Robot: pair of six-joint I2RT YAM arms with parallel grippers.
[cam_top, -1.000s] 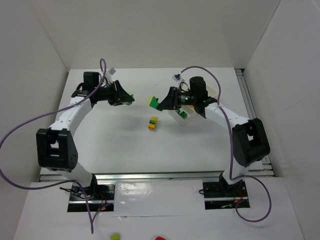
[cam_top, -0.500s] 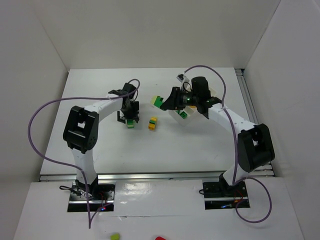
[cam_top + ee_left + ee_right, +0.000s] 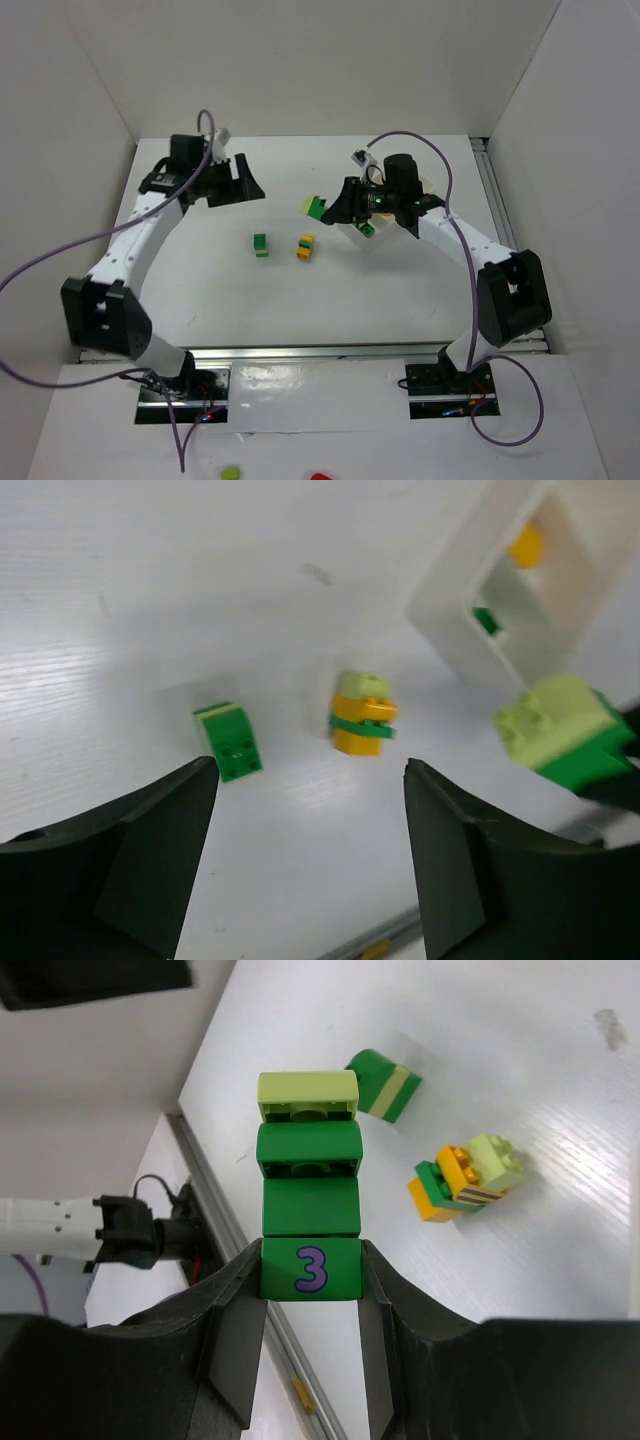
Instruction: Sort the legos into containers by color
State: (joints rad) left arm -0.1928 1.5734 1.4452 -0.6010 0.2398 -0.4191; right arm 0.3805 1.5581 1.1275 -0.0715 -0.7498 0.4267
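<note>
left gripper (image 3: 240, 180): raised over the far left part of the table (image 3: 200, 290), jaws spread wide with nothing between them; its wrist view looks down between both dark fingers at the bricks below
right gripper (image 3: 328, 207): jaws closed on the green stack (image 3: 314, 206), pressing the two sides of its bottom brick (the one printed with a purple 3), and holding it out ahead of the fingers
green stack: four bricks in a row in the right wrist view, three dark green and one pale green at the far end; it appears lifted off the table, just left of the white tray (image 3: 356, 237), toward the middle rear
loose green brick (image 3: 260, 245): lies alone on the table between the two grippers, just left of the mixed stack (image 3: 306, 246) and not touching it; a pale stripe runs along one face
mixed stack: sits on the table, made of orange-yellow, green and pale green pieces joined together; one side shows a striped marking in the right wrist view
white tray: rests on the table under the right arm, partly hidden by it; a green piece (image 3: 485, 620) and a yellow piece (image 3: 527, 546) sit inside, too blurred to tell whether a wall divides them
</note>
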